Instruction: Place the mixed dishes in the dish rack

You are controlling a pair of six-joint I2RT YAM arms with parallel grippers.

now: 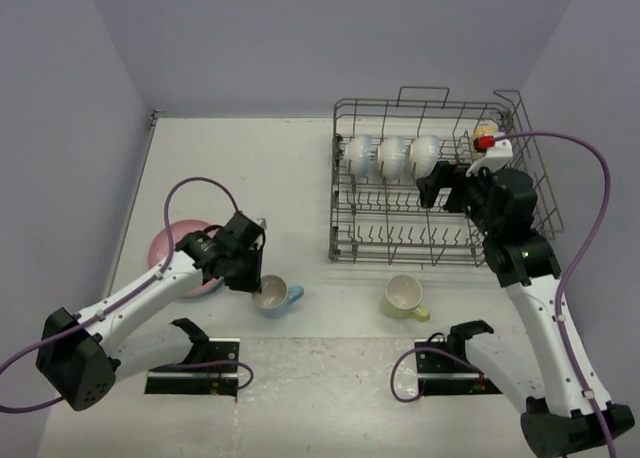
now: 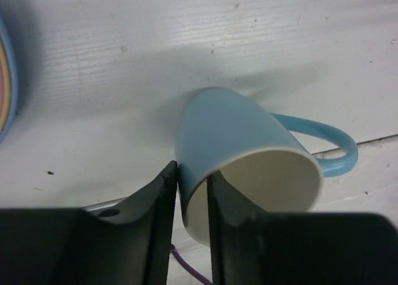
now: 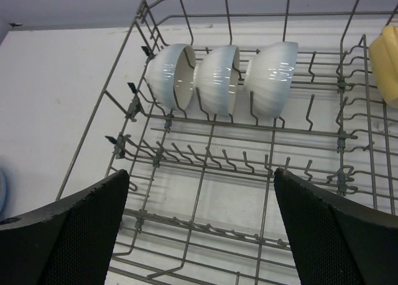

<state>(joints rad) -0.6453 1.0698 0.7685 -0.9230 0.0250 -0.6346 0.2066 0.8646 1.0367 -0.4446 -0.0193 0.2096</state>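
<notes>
- dish rack stood far right on the table in the top view, with three white bowls on edge in its back row and a yellow mug at its back right corner. the right gripper hung over the rack. the pale yellow-green mug sat just in front of it. the left arm partly covered the pink plate.
- left wrist view: the left gripper had its jaws narrow, pinching the light blue mug by its wall, one finger inside. the stacked plates showed at the left edge.
- right wrist view: the right gripper had its jaws wide, holding nothing, above tines in front of the bowls.
</notes>
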